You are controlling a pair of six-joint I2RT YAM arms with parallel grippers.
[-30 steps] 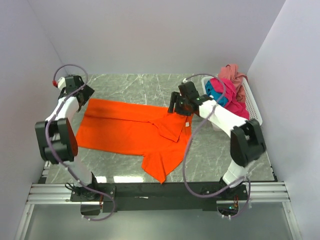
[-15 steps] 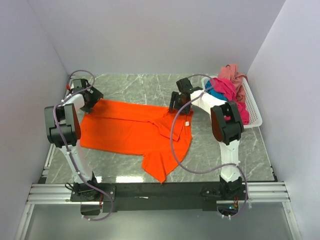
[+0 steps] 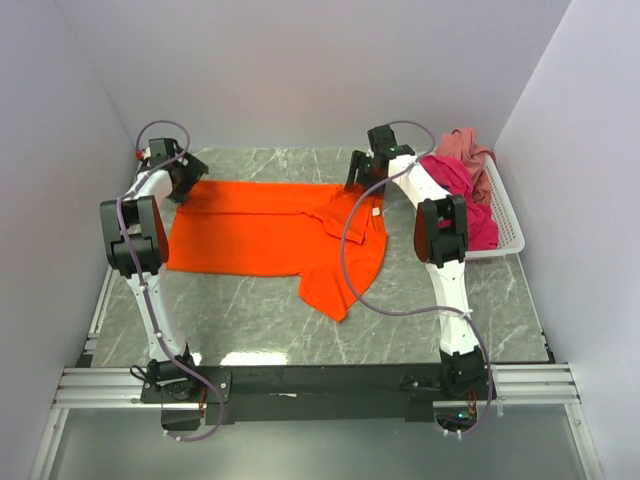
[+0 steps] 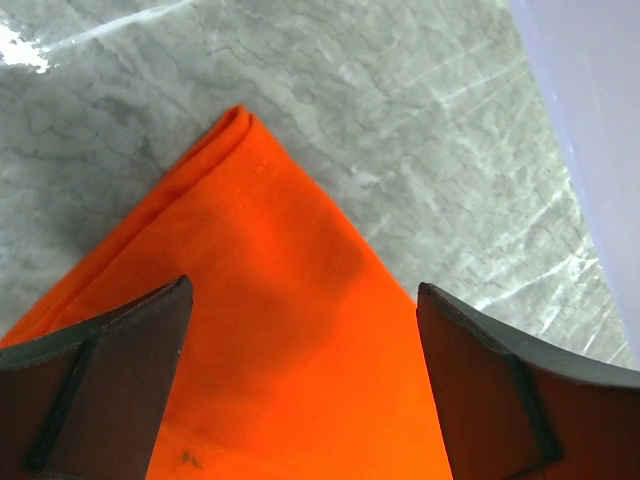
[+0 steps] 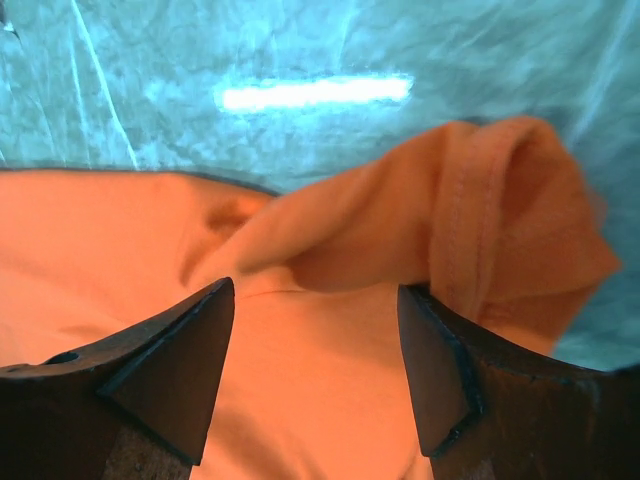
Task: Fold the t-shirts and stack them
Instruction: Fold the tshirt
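Released, the left fingers [image 4: 100,370] straddle a flat corner of the orange shirt [image 3: 260,230]; the right fingers [image 5: 160,380], also released, straddle its bunched fold. Pinch both firmly, then pull taut along the counter [image 3: 250,310]

This is a robotics lab bench rather than a home: a left arm [image 3: 127,235] and a right arm [image 3: 441,232] are bolted to an aluminium rail [image 3: 105,385] at the near edge of a marble-patterned table [image 3: 250,312], with cables [image 3: 400,313] looping loose from their joints. Plain pale walls [image 3: 300,70] box the table in on three sides, like a test cell. The household things are an orange shirt [image 3: 250,230] spread on the table and a white basket [image 3: 506,216] holding a heap of shirts [image 3: 458,178] by the right wall.
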